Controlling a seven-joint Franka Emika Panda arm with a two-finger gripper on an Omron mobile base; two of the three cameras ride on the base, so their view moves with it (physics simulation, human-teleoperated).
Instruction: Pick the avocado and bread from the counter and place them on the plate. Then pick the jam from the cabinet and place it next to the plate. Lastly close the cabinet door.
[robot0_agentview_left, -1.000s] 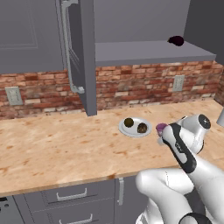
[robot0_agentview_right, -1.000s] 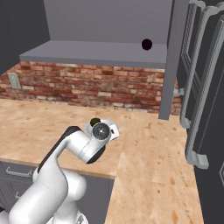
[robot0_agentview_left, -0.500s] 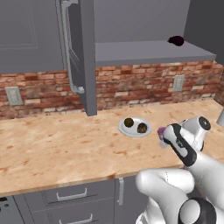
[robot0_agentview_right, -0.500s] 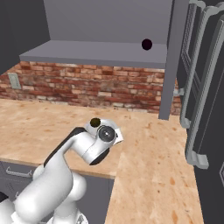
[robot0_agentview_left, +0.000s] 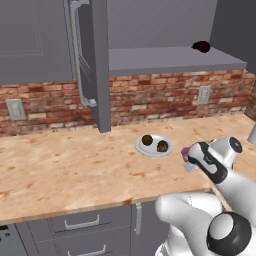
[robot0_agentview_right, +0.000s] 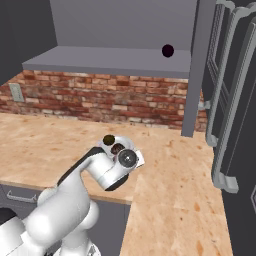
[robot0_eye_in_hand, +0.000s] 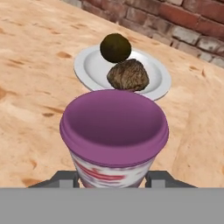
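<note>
The jam (robot0_eye_in_hand: 113, 142) is gripped between the two fingertips of the gripper (robot0_eye_in_hand: 113, 177), held upright with its magenta top toward the hand camera. It hangs low over the desk (robot0_agentview_left: 75, 170), just beside the plate (robot0_agentview_left: 154, 145) on the side nearer the robot; whether its base touches the desk cannot be told. The avocado (robot0_eye_in_hand: 115, 47) and the bread (robot0_eye_in_hand: 127, 75) both lie on the plate, with a small gap between them.

Step in hand, as judged: placing the jam next to the plate. The next move calls for lowering the jar until it stands on the desk clear of the plate rim, then opening the gripper and withdrawing upward.

The cabinet door (robot0_agentview_left: 92, 60) stands open and is not yet closed. A dark lump (robot0_agentview_left: 201, 47) rests on the cabinet shelf (robot0_agentview_left: 170, 59).
</note>
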